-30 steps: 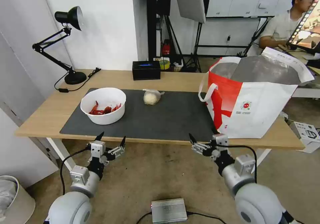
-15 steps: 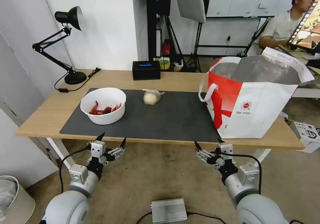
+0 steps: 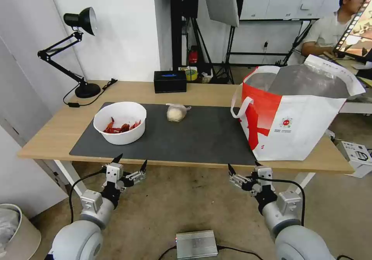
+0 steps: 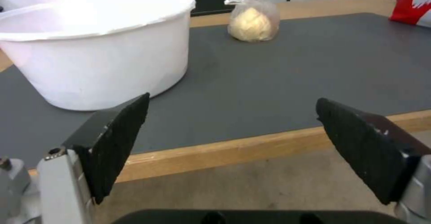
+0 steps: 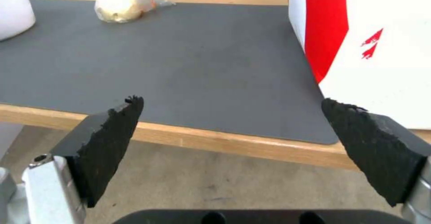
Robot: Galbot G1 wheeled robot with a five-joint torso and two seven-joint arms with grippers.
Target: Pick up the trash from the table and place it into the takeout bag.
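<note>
Right gripper [image 3: 243,168] has dropped lower in front of the desk [image 3: 50,136] edge, jaws spread and empty like the left gripper [image 3: 130,162]; bowl [image 3: 120,122] and knotted bag [image 3: 176,112] remain on the mat, takeout bag [image 3: 298,116] standing at the desk's right end, so neither visible item is bagged.

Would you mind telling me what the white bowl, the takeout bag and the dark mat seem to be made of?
White bowl: probably thin plastic or coated paper; smooth, matte, uniformly white wall with a thin rim.
Takeout bag: likely woven or non-woven fabric, printed red and white; dull silver, foil-like lining and soft loop handles.
Dark mat: possibly rubber or faux leather; flat, matte grey, no glare.
</note>
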